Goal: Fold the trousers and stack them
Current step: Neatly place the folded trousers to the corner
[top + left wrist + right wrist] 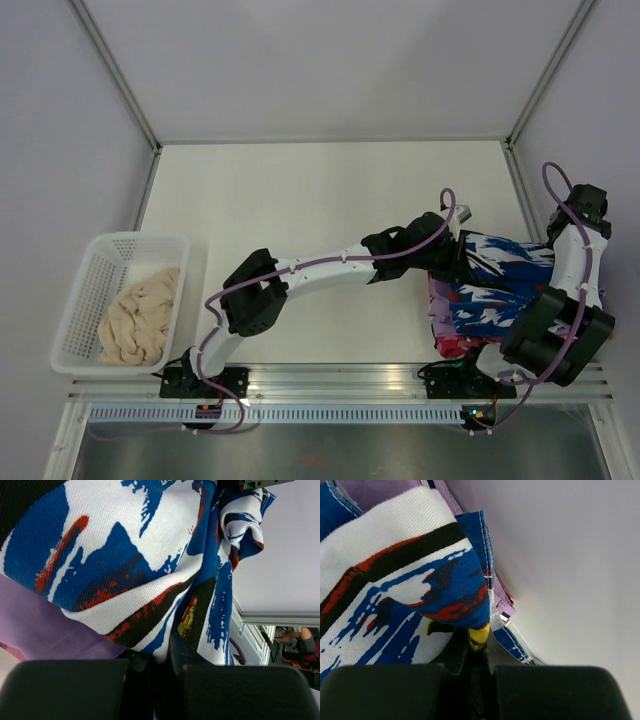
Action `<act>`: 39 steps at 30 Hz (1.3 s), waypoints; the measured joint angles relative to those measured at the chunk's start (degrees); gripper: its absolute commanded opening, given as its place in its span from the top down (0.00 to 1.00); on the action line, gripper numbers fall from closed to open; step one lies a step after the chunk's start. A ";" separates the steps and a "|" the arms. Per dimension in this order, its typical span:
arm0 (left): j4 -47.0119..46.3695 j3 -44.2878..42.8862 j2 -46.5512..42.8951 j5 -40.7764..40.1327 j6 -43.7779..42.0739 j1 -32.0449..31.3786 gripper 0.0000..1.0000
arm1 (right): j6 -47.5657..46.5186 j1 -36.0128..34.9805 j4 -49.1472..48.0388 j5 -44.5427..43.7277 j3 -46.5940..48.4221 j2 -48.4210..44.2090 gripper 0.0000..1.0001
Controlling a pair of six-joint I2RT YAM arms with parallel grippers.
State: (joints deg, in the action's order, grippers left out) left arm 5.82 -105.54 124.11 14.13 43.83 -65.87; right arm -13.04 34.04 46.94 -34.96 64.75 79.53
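Observation:
The trousers, in a blue, white and black print with red and yellow flecks, lie folded on top of a stack of lilac garments at the near right of the table. My left gripper is at the pile's left edge, shut on a fold of the trousers. My right gripper is at the pile's right side, shut on another fold of the trousers. Lilac cloth shows under the print in the left wrist view and above it in the right wrist view.
A white mesh basket with a cream fluffy bundle stands at the near left. The enclosure's right wall is close to the pile. The table's metal front rail runs below.

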 measured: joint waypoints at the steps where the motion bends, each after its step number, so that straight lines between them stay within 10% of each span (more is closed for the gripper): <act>1: -0.33 0.35 0.00 -0.50 0.22 -0.13 0.98 | -0.70 0.00 -0.50 -0.02 -0.15 0.28 1.00; 8: -1.92 1.75 0.04 -1.27 1.86 -0.39 0.98 | -1.97 0.00 -3.58 -0.22 -2.82 0.44 0.98; 10: -1.92 1.75 0.04 -1.11 1.99 -0.39 0.98 | -1.46 0.00 -3.56 -0.24 -2.82 0.44 0.75; 12: -1.55 1.79 0.04 -0.96 1.97 -0.39 0.98 | -0.35 0.00 -3.69 -1.09 -2.49 0.61 0.22; 14: 2.95 2.27 -0.72 -0.11 1.77 0.37 0.98 | -0.74 2.25 -10.40 -8.87 0.11 2.10 0.02; 19: 10.45 3.37 -1.29 1.86 1.64 3.87 0.98 | 8.46 4.39 -11.74 -12.59 9.77 2.97 0.02; 29: 11.93 3.50 -1.79 2.95 0.13 4.09 0.98 | 13.40 -12.76 -11.78 -9.42 18.62 -3.04 0.13; 31: 12.02 3.50 -1.86 2.95 -0.15 4.09 0.86 | 15.19 -13.05 -9.35 -7.56 16.72 -6.27 0.12; 33: 12.15 3.50 -1.92 2.95 -0.61 4.09 0.38 | 16.35 -12.92 -7.37 -6.64 13.20 -9.90 0.09; 35: 13.99 3.50 -2.36 2.97 -1.46 4.17 0.13 | 17.35 -12.85 -5.11 -5.92 9.05 -12.94 0.09; 39: 16.94 4.35 -4.87 2.38 -2.69 4.74 0.01 | 18.27 -12.83 -1.81 -3.41 3.02 -14.23 0.09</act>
State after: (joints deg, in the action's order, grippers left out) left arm 22.76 -101.19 119.24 16.51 41.15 -61.12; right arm 5.23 21.21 45.12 -38.37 67.77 65.30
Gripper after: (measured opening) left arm 0.955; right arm 0.913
